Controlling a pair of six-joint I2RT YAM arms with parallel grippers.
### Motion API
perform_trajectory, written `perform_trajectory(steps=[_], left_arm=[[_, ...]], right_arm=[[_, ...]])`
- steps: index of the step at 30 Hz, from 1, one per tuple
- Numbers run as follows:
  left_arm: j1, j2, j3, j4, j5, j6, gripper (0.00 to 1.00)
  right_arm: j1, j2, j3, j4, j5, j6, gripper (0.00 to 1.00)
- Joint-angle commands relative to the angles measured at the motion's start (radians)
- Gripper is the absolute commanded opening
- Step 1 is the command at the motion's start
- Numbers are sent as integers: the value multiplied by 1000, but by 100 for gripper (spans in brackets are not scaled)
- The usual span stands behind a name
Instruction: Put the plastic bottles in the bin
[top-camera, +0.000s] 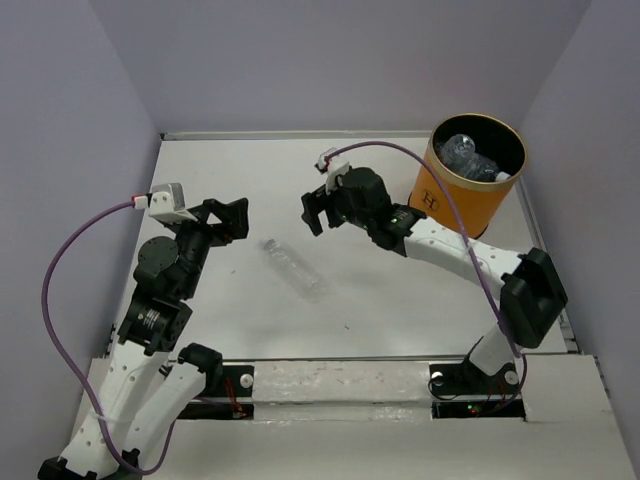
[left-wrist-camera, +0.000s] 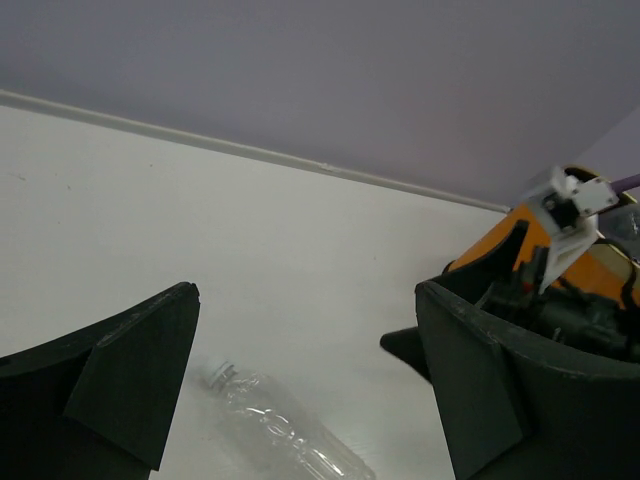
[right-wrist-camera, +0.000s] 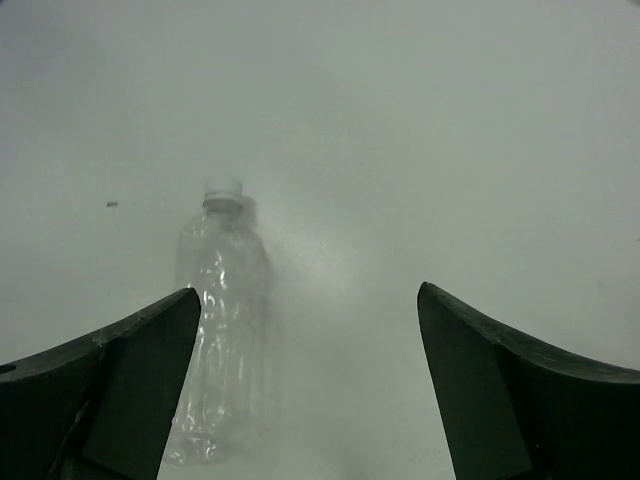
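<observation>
I see white table (top-camera: 230, 170), orange bin (top-camera: 452, 203) at its far-right corner. Bin holds clear bottles (top-camera: 462, 152), count unclear. R gripper (top-camera: 314, 212) just left of bin, jaws wide apart, nothing btwn them. L gripper (top-camera: 236, 218) well left of bin, jaws also spread wide, empty. One loose bottle (top-camera: 295, 267) lying flat on table, left of bin, nearer arm bases, btwn both grippers, untouched, cap end farther from bin
</observation>
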Motion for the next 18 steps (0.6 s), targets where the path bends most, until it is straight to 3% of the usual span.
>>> perform_trajectory(steps=[1,8,16,18], left_arm=[[8,-30,5,34,-32,21,99],[9,-54,8,23,-98,26,99],[11,-59,8,23,-90,26,99],[9,-60,8,25,-87,26,99]], right_arm=[[38,81,102,-158,-202,21,97],[113,393,367,-356,-209,-25,100],[113,540,456,-444,-264,-1,98],[113,557,460,-448,-278,4,91]])
